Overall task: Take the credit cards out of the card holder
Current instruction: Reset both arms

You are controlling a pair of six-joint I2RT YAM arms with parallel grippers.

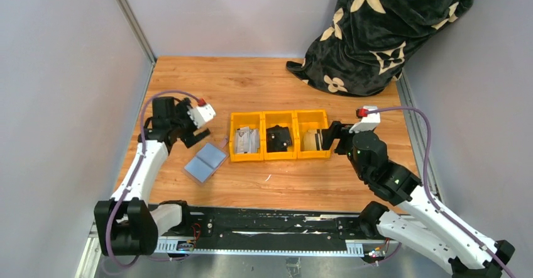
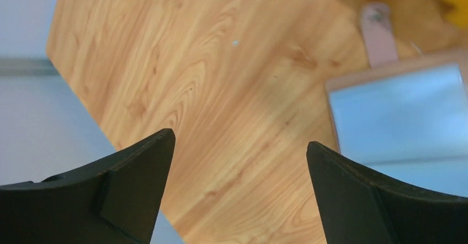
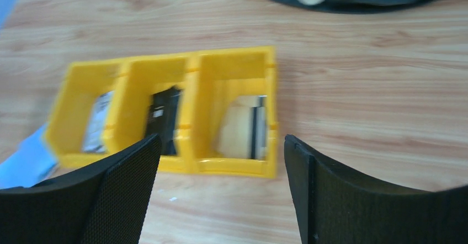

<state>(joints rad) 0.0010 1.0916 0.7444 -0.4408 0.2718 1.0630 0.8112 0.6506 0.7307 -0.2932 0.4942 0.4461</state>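
Top view: the card holder [image 1: 205,162] is lying opened flat on the wooden table [image 1: 251,83], left of centre in the frame. Its pinkish tab [image 1: 224,143] is pointing toward the upper right, at the row of three yellow bins [image 1: 280,156] just beside it. No card is showing on the grey-blue face turned up.

The credit cards [image 1: 247,141] are sitting as a whitish-grey stack in the leftmost bin. A black wallet [image 1: 279,138] is occupying the middle bin. A cream-coloured item [image 1: 309,139] is standing in the right bin; what it is I cannot tell.

The left gripper [image 1: 196,133] is hovering above the upper-left corner of the holder. In its wrist view the left gripper [image 2: 238,142] is showing its fingers [image 2: 138,166] spread wide, gripping nothing, bare table between them. The holder [image 2: 397,111] is sitting at the right of that frame, with the tab [image 2: 378,31] above it.

The right gripper [image 1: 327,136] is hanging at the right end of the bins. Its wrist view is showing the right gripper [image 3: 222,139] with fingers [image 3: 121,178] parted wide, nothing caught between them, looking down on the bins [image 3: 232,166]. That frame is blurred. A black flower-print cloth [image 1: 383,26] is heaping in the upper right of the top view.
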